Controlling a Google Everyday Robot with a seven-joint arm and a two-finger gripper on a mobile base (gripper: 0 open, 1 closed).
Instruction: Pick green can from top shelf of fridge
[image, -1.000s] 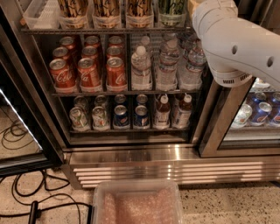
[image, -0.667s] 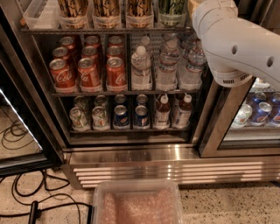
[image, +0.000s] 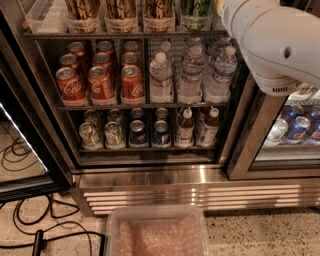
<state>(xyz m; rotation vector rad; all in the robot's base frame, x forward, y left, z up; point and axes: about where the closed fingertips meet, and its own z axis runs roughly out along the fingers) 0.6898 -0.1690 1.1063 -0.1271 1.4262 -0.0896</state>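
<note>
The gripper is hidden past the arm (image: 270, 45) at 1 o'clock, grasp untellable; crowding could topple the green can (image: 195, 12).

Dark green can (image: 195, 10) with pale streaks, red cola cans (image: 101, 82), tan-and-black tall cans (image: 120, 9), white arm (image: 272, 40).

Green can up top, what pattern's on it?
The can: dark green, pale streaks, camera view; gripper out of view.

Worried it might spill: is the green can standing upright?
Upright: the green can stands in a clear tray on the top shelf. The gripper is out of view.
</note>
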